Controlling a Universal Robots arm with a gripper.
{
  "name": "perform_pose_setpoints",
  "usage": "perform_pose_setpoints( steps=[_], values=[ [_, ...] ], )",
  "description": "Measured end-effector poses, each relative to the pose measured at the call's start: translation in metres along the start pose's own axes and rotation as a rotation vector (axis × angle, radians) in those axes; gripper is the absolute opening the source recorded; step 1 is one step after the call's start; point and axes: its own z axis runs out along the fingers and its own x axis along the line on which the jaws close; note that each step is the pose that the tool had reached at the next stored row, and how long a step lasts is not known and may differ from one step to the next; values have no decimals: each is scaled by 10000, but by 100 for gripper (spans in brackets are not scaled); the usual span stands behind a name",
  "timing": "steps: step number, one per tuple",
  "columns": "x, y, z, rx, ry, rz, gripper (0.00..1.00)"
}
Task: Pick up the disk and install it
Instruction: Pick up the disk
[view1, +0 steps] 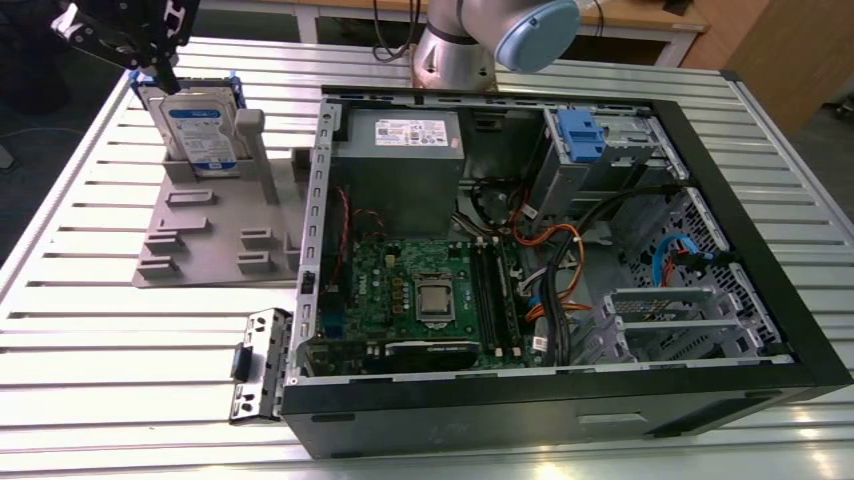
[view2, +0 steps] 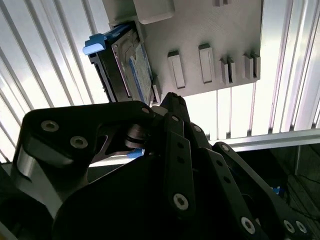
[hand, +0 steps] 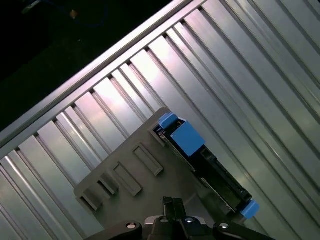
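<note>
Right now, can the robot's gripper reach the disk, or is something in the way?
Probably yes. The gripper hangs just above the disk, which stands upright in the grey holder with its top edge bare. Nothing seems to lie between them.

The disk (view1: 198, 128) stands in a fixture (view1: 214, 235) at the bench's (view1: 80, 340) far corner, exterior view's left. A computer case (view1: 534, 420) lies beside it.

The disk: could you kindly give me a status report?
Black hand just above silver rectangular disk in blue plastic bracket, contact unclear. Disk upright in grey slotted holder, not installed. Nothing seen between them.
</note>
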Motion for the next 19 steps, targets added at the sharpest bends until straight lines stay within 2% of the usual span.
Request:
perform_pose_setpoints(
  steps=[19],
  values=[
    [0,0,0,-27,31,-1075,10]
  ],
)
